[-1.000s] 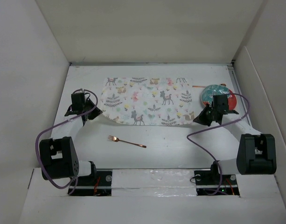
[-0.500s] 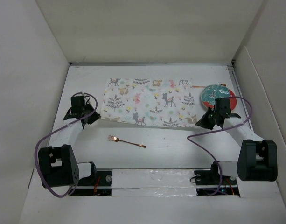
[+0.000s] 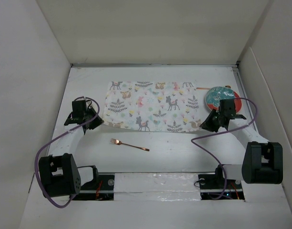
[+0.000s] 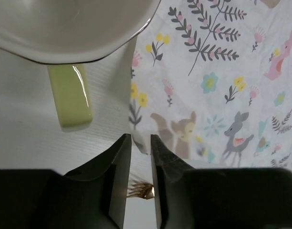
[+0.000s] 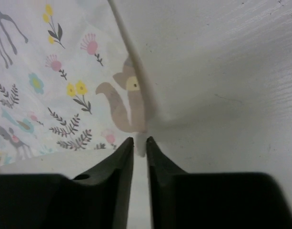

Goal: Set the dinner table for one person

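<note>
Early stage: placemat (image 3: 153,105), its near corners still raised, lies spread on the tabletop (image 3: 174,152), which runs wall to wall. At its near corners the left pincer (image 4: 141,143) and right pincer (image 5: 140,143) show jaws slightly apart. Fork (image 3: 130,144) and far-right plate (image 3: 216,94) unplaced. Side walls close; front strip open.

The dinner table (image 3: 174,148) lies flat, large and plain white (matte, roughly square)

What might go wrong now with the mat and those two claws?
Each near placemat corner sits between slightly parted jaws of the left gripper and right gripper. Pulling away might snag and skew the placemat. The right gripper also hangs close to the plate and might knock it.
</note>
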You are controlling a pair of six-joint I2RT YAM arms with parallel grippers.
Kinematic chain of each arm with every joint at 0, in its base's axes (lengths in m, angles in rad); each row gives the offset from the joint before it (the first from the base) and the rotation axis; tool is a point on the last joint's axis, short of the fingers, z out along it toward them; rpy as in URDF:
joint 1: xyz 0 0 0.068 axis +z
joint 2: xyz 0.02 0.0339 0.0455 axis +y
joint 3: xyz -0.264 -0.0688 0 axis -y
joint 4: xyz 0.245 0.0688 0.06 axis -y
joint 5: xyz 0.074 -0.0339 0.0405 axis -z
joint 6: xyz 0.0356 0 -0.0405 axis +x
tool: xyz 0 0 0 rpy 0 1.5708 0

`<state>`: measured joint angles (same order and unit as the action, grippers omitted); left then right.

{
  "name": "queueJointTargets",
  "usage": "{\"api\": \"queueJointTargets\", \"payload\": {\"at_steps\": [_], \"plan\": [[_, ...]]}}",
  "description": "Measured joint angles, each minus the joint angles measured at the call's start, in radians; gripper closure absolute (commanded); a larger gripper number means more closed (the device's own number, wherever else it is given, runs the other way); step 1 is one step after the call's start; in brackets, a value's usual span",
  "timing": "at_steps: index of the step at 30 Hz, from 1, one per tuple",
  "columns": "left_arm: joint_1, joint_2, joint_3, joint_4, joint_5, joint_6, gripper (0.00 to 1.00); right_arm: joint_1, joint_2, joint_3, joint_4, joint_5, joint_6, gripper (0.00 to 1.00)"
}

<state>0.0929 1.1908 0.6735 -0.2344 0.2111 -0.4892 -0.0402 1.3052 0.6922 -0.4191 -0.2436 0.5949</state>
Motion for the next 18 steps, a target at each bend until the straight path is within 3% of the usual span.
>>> {"api": "queueJointTargets", "payload": {"at_steps": [2,7,10,11,12,17,18], "plan": [[0.0,-0.004,0.0,-0.006,0.006,0.006,0.66,0.0,0.0,0.015,-0.006,0.0,0.001,0.61],[0.0,-0.01,0.035,-0.042,0.045,0.01,0.65,0.0,-0.004,0.077,-0.035,0.001,0.012,0.59],[-0.012,-0.01,0.087,-0.045,0.078,0.009,0.8,-0.002,-0.024,0.121,-0.045,0.014,0.029,1.0],[-0.022,-0.011,0.102,-0.043,0.085,0.008,0.95,-0.007,-0.039,0.133,-0.047,0.027,0.041,1.0],[-0.039,-0.013,0.118,-0.037,0.093,0.008,1.0,-0.014,-0.059,0.143,-0.045,0.044,0.053,1.0],[-0.193,-0.018,0.235,0.004,0.117,0.008,1.0,-0.165,-0.156,0.151,-0.012,0.105,0.121,1.0],[-0.244,-0.017,0.266,0.012,0.106,0.009,1.0,-0.21,-0.158,0.151,-0.006,0.115,0.141,0.94]]}}
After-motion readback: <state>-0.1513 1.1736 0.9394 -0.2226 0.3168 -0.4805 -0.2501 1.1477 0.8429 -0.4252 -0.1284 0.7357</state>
